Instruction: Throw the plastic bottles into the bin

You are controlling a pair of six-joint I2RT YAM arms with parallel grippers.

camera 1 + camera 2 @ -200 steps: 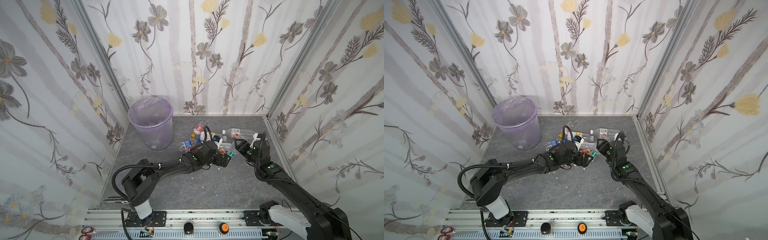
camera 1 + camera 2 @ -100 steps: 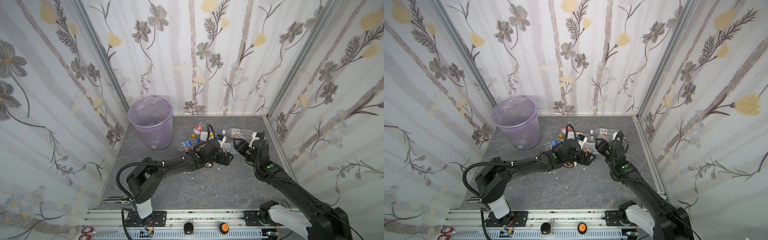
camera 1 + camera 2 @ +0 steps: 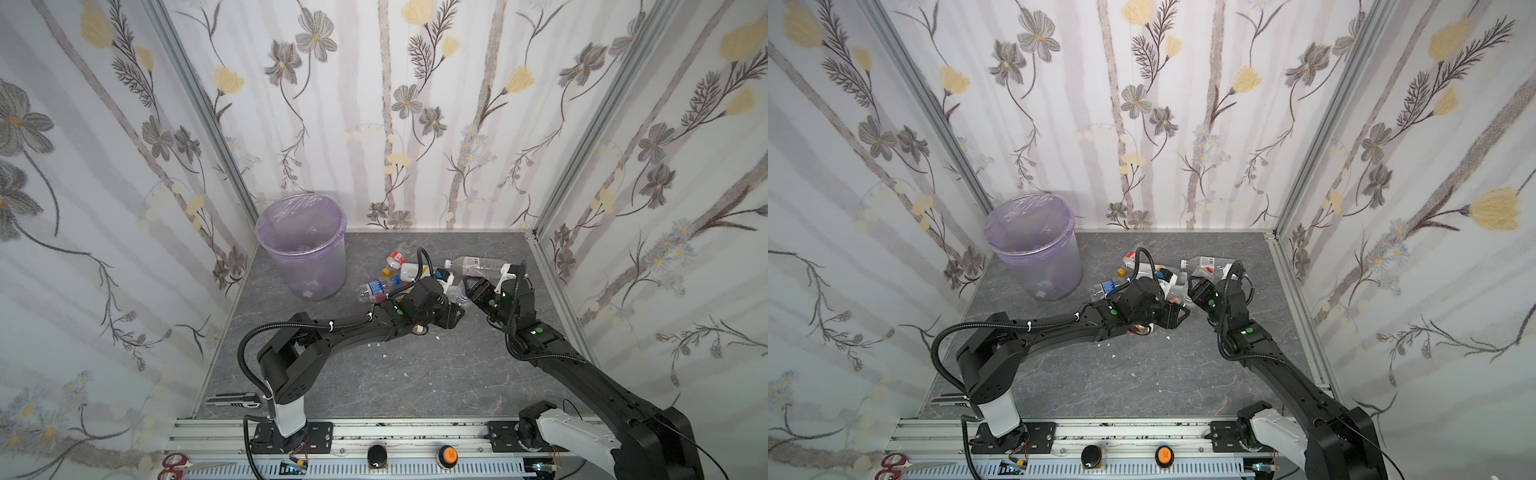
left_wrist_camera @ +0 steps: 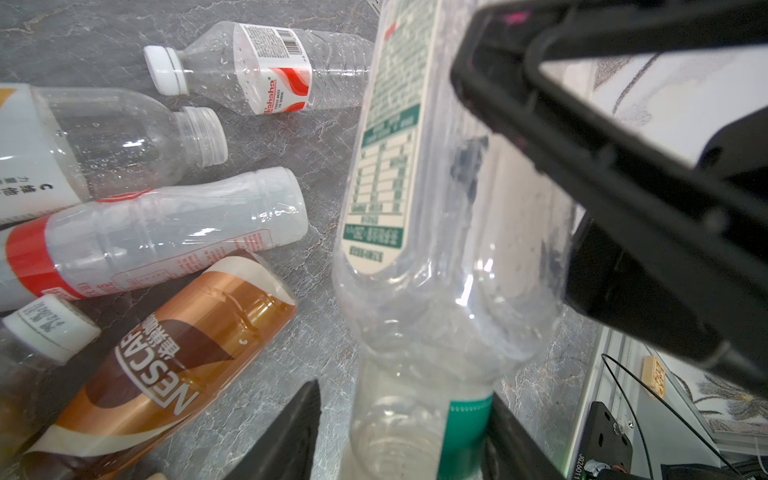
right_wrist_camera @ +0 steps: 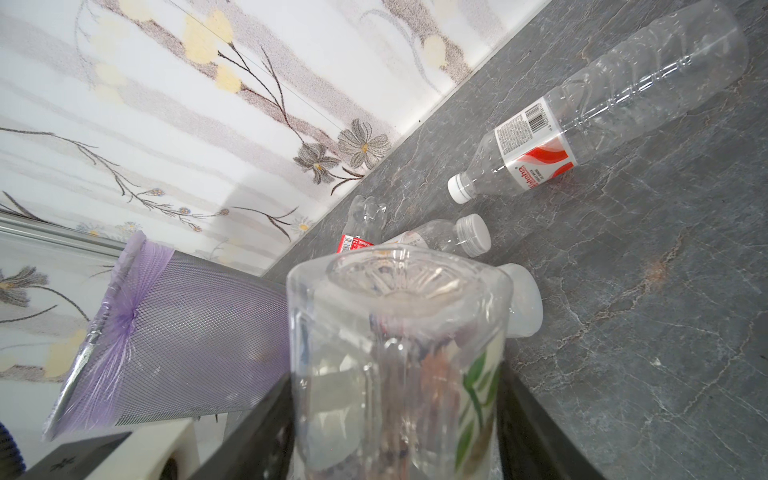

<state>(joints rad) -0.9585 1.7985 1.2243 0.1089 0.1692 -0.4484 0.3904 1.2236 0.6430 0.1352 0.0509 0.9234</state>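
While the clear bottle with the green-printed label is clamped between the jaws of the right gripper, it is held above the desk. The jaws of the left gripper are set partly closed on either side of the narrow end of the same bottle; one jaw is seen against the teal band, a sliver of desk is visible beside the other, and a firm grip cannot be confirmed. The bin is stood upright in the far left corner of the desk, well apart from both grippers. The other bottles are laid on their sides near the grippers, among them a coffee-brown bottle and a white-capped bottle with a red-and-white label.
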